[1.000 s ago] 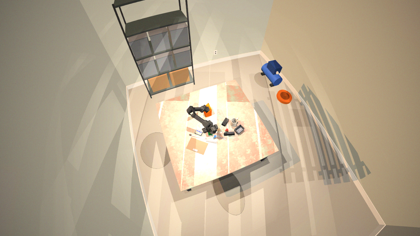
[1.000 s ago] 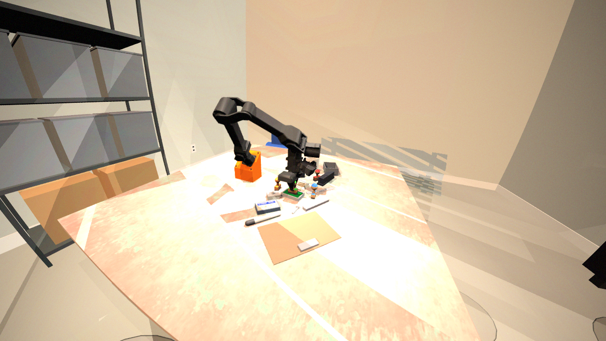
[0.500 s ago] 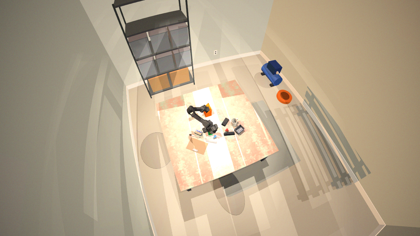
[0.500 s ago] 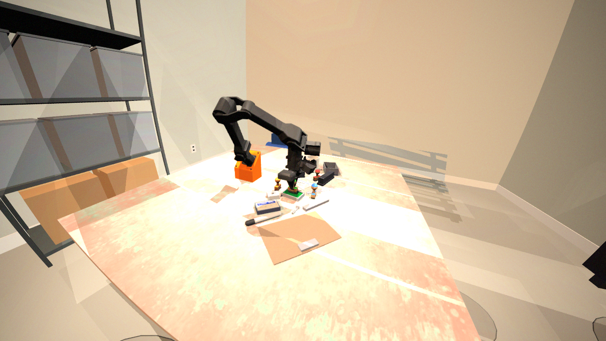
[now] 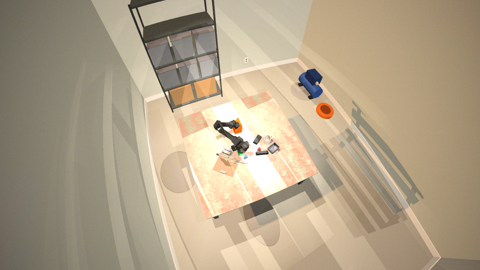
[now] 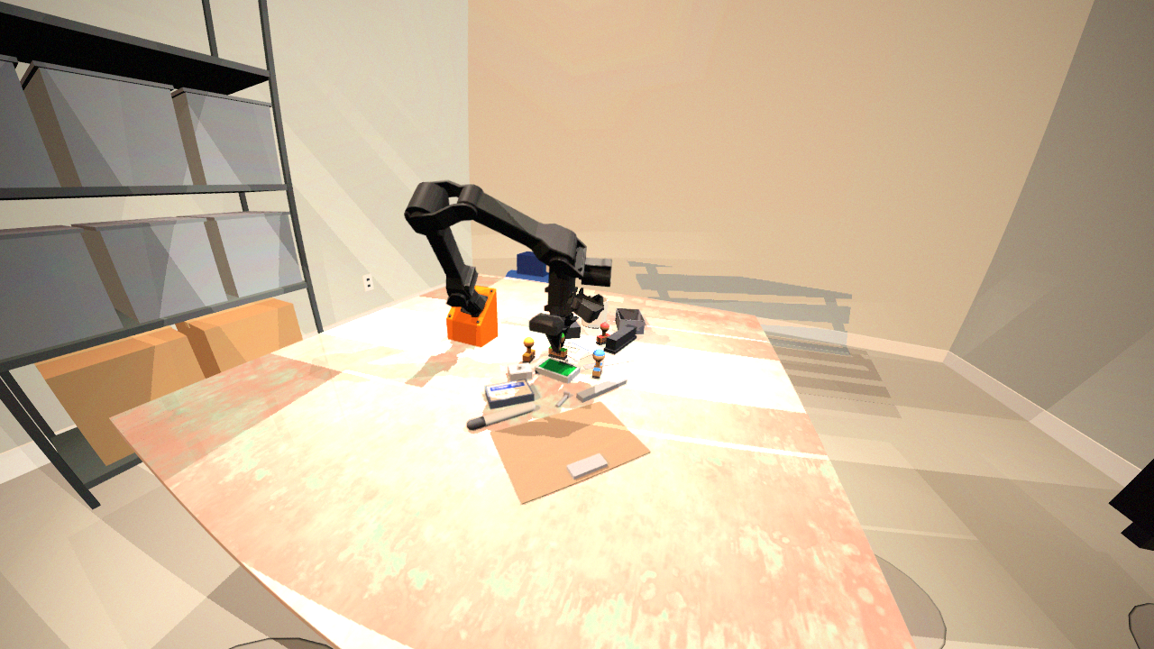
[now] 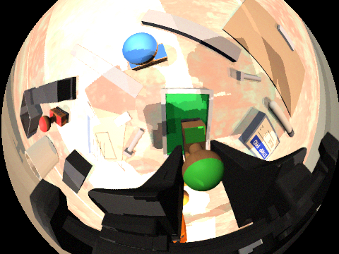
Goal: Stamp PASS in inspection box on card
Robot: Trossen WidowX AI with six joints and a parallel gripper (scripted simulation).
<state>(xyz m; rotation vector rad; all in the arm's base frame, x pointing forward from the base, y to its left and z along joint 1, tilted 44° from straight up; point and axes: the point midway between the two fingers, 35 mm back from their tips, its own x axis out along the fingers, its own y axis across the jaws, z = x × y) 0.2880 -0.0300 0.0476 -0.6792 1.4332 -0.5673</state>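
My gripper (image 6: 556, 342) (image 7: 196, 147) is shut on the green-knobbed stamp (image 6: 557, 353) (image 7: 203, 173). The stamp is upright, with its brown block a little above the green ink pad (image 6: 557, 369) (image 7: 187, 104). Its underside is hidden. The pad lies open in a pale frame. The pale card (image 7: 102, 124) lies left of the pad in the wrist view, with a thin-lined box drawn on it. I can make out no green print there. The stamp's lettering is not readable.
A blue-knobbed stamp (image 6: 598, 362) (image 7: 140, 49) and a yellow-knobbed stamp stand near the pad. A red-knobbed stamp (image 6: 603, 332) (image 7: 44, 123) stands farther off. A labelled box (image 6: 508, 394) (image 7: 263, 137), a marker (image 7: 280, 117) and a brown sheet (image 6: 556, 452) lie nearby.
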